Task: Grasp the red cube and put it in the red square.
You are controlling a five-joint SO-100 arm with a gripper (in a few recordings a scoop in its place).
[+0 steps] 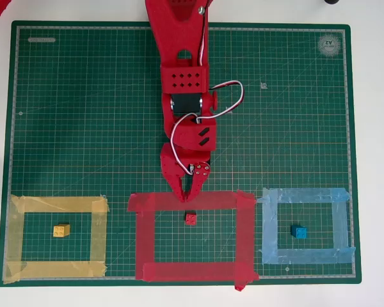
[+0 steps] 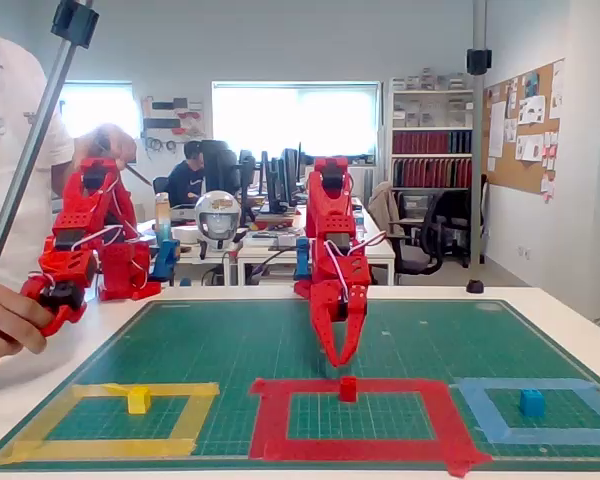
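While fingers (image 1: pixel 186 194) sit together, red cube (image 1: pixel 191 219) rests on green mat (image 1: pixel 83 128).

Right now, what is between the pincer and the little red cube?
In the overhead view, the top tape strip of the red square lies between the pincer and the red cube.
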